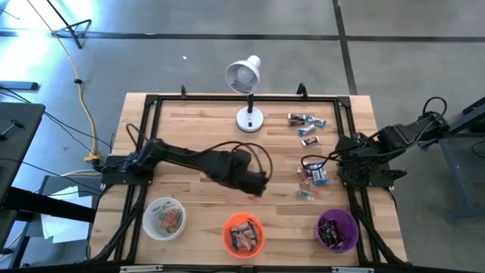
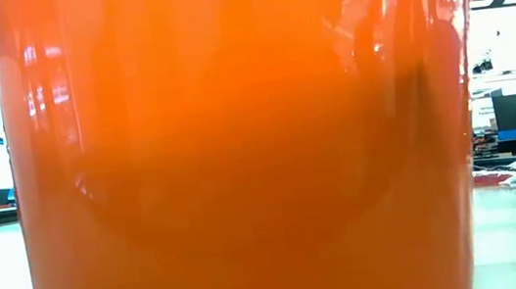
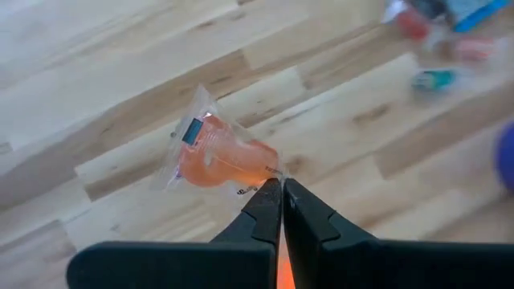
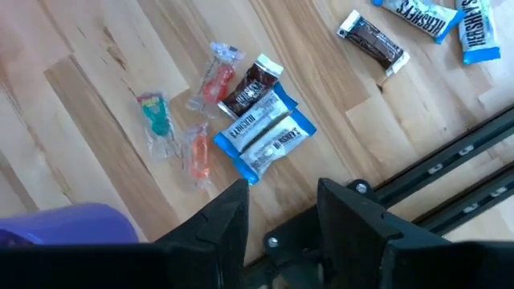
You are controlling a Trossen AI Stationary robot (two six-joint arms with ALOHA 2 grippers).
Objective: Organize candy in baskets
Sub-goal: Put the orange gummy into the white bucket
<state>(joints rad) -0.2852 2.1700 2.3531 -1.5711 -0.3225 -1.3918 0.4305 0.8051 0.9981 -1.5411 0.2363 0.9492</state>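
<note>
The orange basket sits at the table's front edge, filling the low view, with candies inside; the white basket stands to its left and the purple basket to its right, both holding candy; behind the orange basket, the left gripper hangs over the wood with fingers pinched tight on the wrapper edge of an orange candy; right of it, the right gripper stands partly open and empty above loose candies; farther back lie more bars beside the white desk lamp.
</note>
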